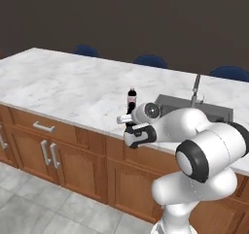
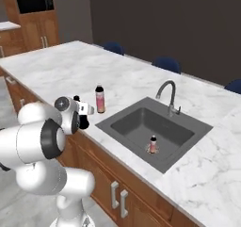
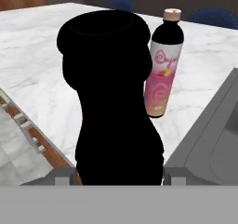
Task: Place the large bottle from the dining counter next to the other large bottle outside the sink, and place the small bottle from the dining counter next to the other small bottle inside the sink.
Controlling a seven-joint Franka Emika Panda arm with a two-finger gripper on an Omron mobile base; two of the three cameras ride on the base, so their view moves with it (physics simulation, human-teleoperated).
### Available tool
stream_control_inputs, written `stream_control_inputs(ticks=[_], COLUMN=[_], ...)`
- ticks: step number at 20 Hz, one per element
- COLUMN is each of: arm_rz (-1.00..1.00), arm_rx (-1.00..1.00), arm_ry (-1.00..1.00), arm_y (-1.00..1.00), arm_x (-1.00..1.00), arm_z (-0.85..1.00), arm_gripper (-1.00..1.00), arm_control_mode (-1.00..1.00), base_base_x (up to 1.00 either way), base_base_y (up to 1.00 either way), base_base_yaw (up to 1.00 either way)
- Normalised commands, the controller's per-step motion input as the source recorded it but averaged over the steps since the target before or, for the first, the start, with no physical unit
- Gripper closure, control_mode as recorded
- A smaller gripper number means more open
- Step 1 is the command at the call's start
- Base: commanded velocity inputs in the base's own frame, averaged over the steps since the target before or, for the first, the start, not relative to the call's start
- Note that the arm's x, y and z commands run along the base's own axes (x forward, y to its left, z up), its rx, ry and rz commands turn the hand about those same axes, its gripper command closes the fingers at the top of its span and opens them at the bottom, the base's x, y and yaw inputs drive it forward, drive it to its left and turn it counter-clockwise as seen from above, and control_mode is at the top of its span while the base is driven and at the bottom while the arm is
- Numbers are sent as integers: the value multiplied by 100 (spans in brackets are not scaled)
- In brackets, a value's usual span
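The black cola bottle (image 3: 114,102) sits clamped between the gripper (image 2: 84,117) fingers, jaws about half open around its body, just over the counter (image 1: 63,82) front edge and close beside the pink bottle (image 2: 100,99). I'd say the worry is clipping that pink one while setting down, since it's tall and would tip easily, maybe toward the sink (image 2: 117,122) just beyond it. A release too near the lip could also drop the black bottle to the floor. Plenty of bare marble further in and to the left though. Small bottle (image 2: 153,144) already stands in the basin
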Motion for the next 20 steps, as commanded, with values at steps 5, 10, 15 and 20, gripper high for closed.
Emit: stream_control_inputs(ticks=[5,10,15,20], arm_rz=[0,0,0,0], arm_rx=[0,0,0,0], arm_ry=[0,0,0,0], arm_y=[0,0,0,0], arm_x=[0,0,0,0], arm_z=[0,0,0,0], arm_gripper=[100,100,100,100], arm_control_mode=[100,100,100,100], base_base_x=[16,23,29,23], base_base_y=[18,24,20,26], base_base_yaw=[-26,-16,-13,-11])
